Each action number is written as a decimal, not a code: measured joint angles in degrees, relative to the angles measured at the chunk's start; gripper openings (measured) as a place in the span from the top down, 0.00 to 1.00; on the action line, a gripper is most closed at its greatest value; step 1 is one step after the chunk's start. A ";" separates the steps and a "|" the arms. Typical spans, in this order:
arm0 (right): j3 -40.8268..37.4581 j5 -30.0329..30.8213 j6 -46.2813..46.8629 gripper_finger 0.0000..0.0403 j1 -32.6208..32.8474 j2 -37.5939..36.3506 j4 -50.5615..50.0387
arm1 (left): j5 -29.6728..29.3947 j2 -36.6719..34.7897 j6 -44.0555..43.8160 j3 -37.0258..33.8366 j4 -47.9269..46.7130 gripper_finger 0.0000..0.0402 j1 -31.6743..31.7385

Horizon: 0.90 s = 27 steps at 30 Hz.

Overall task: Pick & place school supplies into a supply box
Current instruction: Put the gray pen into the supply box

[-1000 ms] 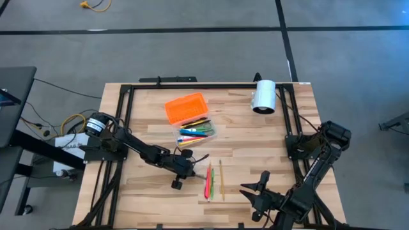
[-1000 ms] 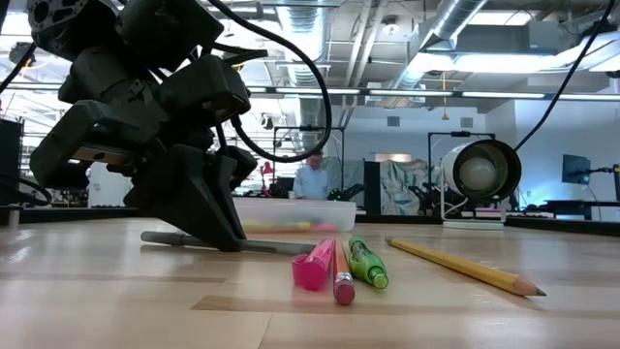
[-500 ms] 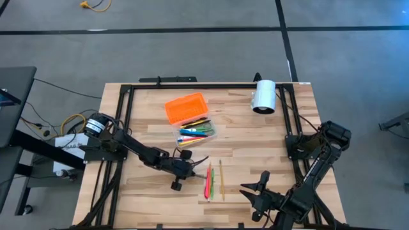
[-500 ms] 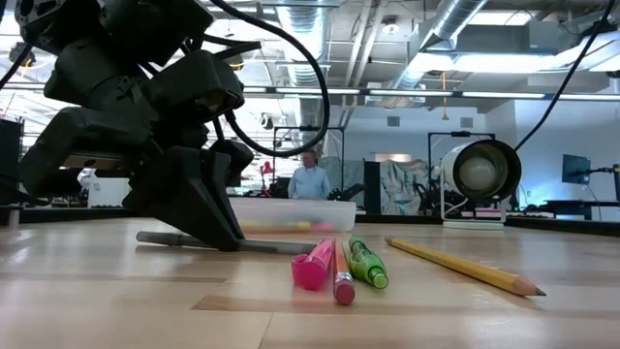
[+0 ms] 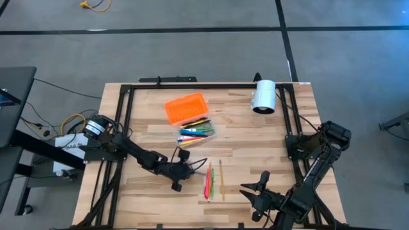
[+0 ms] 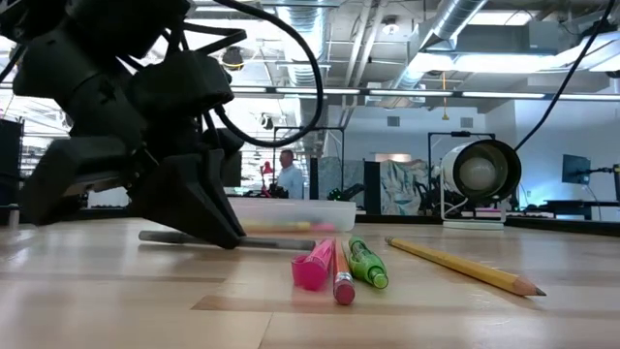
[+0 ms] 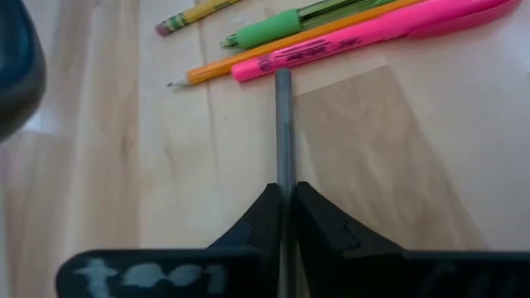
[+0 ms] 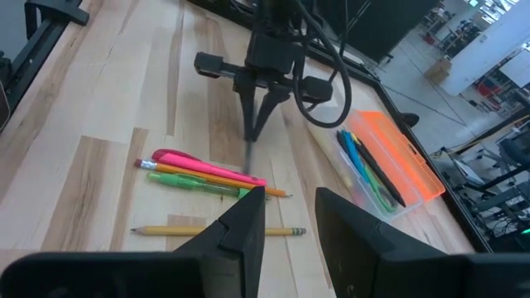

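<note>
Beside pink highlighter point(image 7: 364, 37), left pincer point(image 7: 284, 201) clamping grey pen point(image 7: 284, 132), possibly pencil

No text, label, brand, number or sign can be read anywhere in these views. Dark print is borne on the barrel of the pink highlighter point(image 7: 364, 40), but it is too blurred to be made out.

Wooden table point(image 5: 255, 137), clear case point(image 5: 195, 132), white cylinder point(image 5: 262, 96), loose pens and pencils point(image 5: 213, 180)
</note>
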 joint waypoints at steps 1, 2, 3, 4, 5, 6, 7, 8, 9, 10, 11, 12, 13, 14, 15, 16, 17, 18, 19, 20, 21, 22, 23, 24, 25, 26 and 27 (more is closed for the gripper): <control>0.00 0.00 -0.01 0.75 -0.01 0.00 0.01 | -0.91 0.00 0.02 -0.02 -0.04 0.96 -0.14; 0.00 0.00 0.00 0.75 -0.01 0.00 0.02 | -1.85 0.02 0.04 -0.02 -0.06 0.95 -0.26; 0.00 0.00 -0.01 0.75 -0.01 0.00 0.02 | -2.61 0.02 0.06 -0.02 -0.12 0.95 -0.37; 0.00 0.00 0.00 0.75 -0.01 0.00 0.02 | -3.14 0.02 0.14 -0.02 -0.18 0.95 -0.38; 0.00 0.00 0.00 0.75 -0.01 0.00 0.02 | -3.57 0.02 0.33 -0.02 -0.24 0.95 -0.38; 0.00 0.00 0.00 0.75 -0.01 0.00 0.02 | -3.94 0.02 0.44 -0.02 -0.30 0.95 -0.38; 0.00 0.00 0.05 0.75 -0.01 0.00 0.02 | -4.30 0.02 0.48 -0.03 -0.37 0.96 -0.38; 0.00 0.00 0.35 0.75 -0.01 0.00 0.02 | -4.57 0.02 0.50 -0.04 -0.39 0.96 -0.38; 0.00 0.00 0.37 0.75 -0.01 0.00 0.02 | -4.76 0.02 0.48 -0.04 -0.41 0.97 -0.38; 0.00 0.00 0.37 0.75 -0.01 0.00 0.02 | -4.94 0.02 0.50 -0.04 -0.43 0.97 -0.38; 0.00 0.00 0.37 0.75 -0.01 0.00 0.02 | -5.22 0.02 0.50 -0.04 -0.43 0.97 -0.38; 0.00 0.00 0.39 0.75 -0.01 0.00 0.02 | -5.35 0.02 0.50 -0.01 -0.47 0.96 -0.38; 0.00 0.00 0.39 0.75 0.00 0.00 0.02 | -5.37 0.02 0.51 0.09 -0.60 0.96 -0.38; 0.00 0.00 0.39 0.75 -0.01 0.00 0.02 | -5.40 0.02 0.61 0.22 -0.75 0.96 -0.38; 0.00 0.00 0.40 0.75 -0.01 0.00 0.02 | -5.45 0.02 0.91 0.39 -0.86 0.96 -0.38; 0.00 0.00 0.42 0.75 -0.01 0.00 0.02 | -5.52 0.02 1.14 0.60 -1.00 0.95 -0.38; 0.00 0.00 0.42 0.75 0.00 0.00 0.02 | -5.52 0.02 1.38 0.78 -1.10 0.95 -0.38; 0.00 0.00 0.44 0.75 0.01 0.00 0.02 | -5.52 0.02 1.47 0.97 -1.25 0.95 -0.38; 0.00 0.00 0.46 0.75 -0.01 0.00 0.02 | -5.52 0.02 1.57 1.07 -1.33 0.95 -0.38; 0.00 0.00 0.46 0.75 -0.01 0.00 0.02 | -5.52 0.02 1.59 1.15 -1.37 0.95 -0.38; 0.00 0.00 0.48 0.75 0.00 0.00 0.02 | -5.52 0.02 1.60 1.22 -1.47 0.95 -0.38; 0.00 0.00 0.48 0.75 -0.01 0.00 0.02 | -5.52 0.02 1.61 1.22 -1.50 0.95 -0.37; 0.00 0.00 0.48 0.75 -0.01 0.00 0.02 | -5.52 0.02 1.59 1.22 -1.50 0.95 -0.38; 0.00 0.00 0.48 0.75 0.00 0.00 0.02 | -5.52 0.02 1.59 1.23 -1.50 0.95 -0.37; 0.00 0.00 0.48 0.75 -0.01 0.00 0.02 | -5.58 0.02 1.59 1.25 -1.48 0.95 -0.37; 0.00 0.00 0.48 0.75 -0.01 0.00 0.02 | -5.81 0.02 1.59 1.25 -1.48 0.95 -0.38; 0.00 0.00 0.48 0.75 -0.01 0.00 0.02 | -6.17 0.03 1.59 1.27 -1.44 0.95 -0.37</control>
